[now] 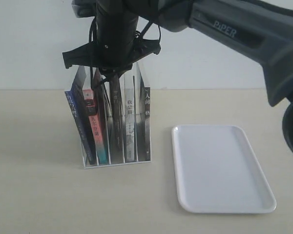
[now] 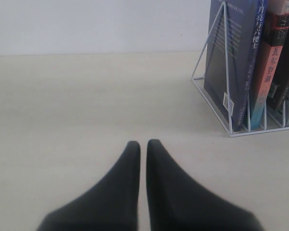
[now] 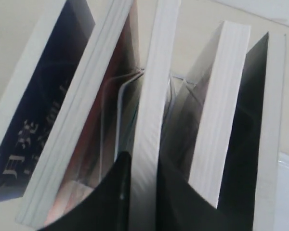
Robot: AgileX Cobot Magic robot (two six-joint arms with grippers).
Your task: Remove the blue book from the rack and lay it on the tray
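Five books [image 1: 129, 122] stand in one rack [image 1: 117, 165] near the table's [image 1: 39, 195] back edge, beside one tray [image 1: 219, 170]. The right gripper [image 3: 142, 160] pinches the middle book [image 1: 116, 122]; the left gripper [image 2: 143, 143] has its jaws pressed together.

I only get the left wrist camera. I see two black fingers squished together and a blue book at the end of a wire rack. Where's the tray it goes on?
Observer: The tray lies flat, empty, to the right of the rack in the exterior view.
Operator: What's the other arm doing?
Observer: Its end effector sits over the rack's top, fingers either side of one book's page edge.
Operator: The blue one?
Observer: No, the middle book. The blue book stands two books over, at the rack's left end.
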